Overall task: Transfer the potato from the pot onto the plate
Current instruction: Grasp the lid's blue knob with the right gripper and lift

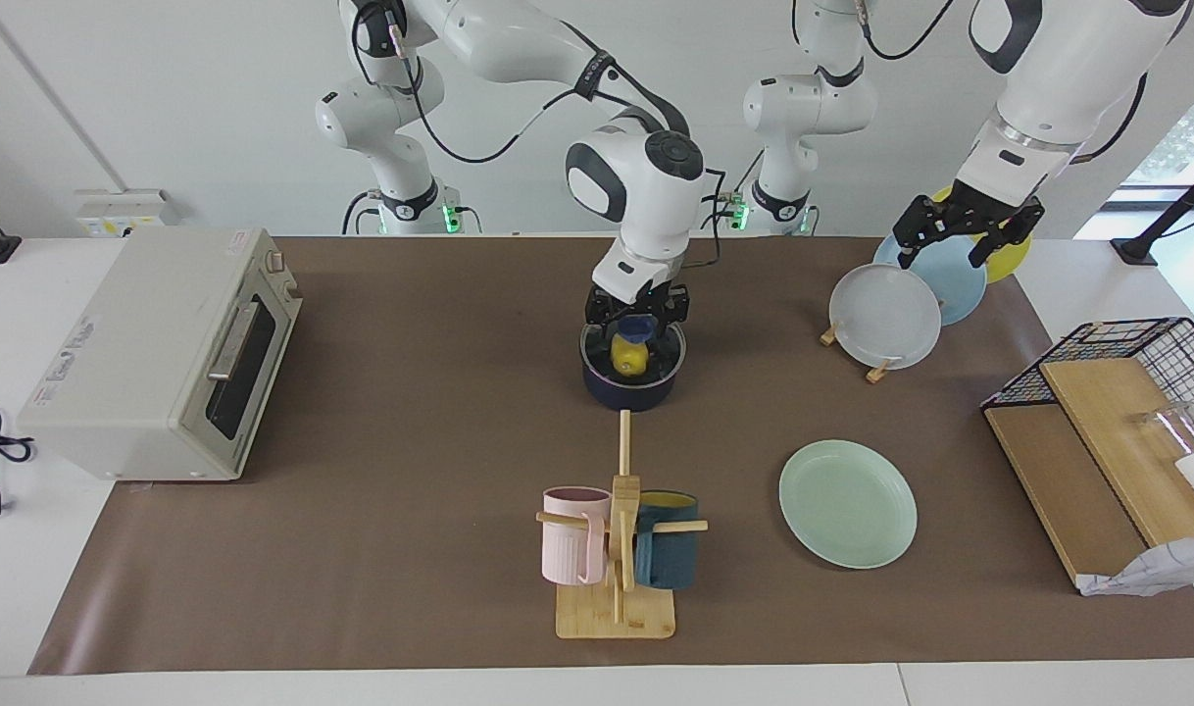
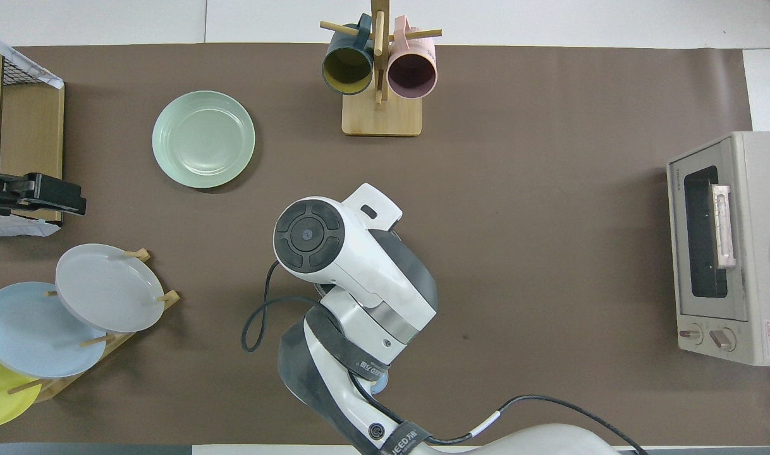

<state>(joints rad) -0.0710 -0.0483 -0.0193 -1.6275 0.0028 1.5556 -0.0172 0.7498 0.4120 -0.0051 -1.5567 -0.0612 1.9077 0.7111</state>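
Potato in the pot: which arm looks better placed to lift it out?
The right arm. Its open hand is already just above the pot, while the left hand waits over the plate rack.

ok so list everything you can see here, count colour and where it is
potato: 1, yellow, in the pot
pot: 1, dark navy, mid-table
plate: 1, mint green, flat on the mat toward the left arm's end
rack plates: 3, grey-white, light blue, yellow, standing in a wooden rack
mugs: 2, pink and dark teal, hung on a wooden stand
toaster oven: 1, cream, at the right arm's end
wire basket: 1, black, at the left arm's end
right gripper: open, just above the pot
left gripper: open, waiting over the rack plates
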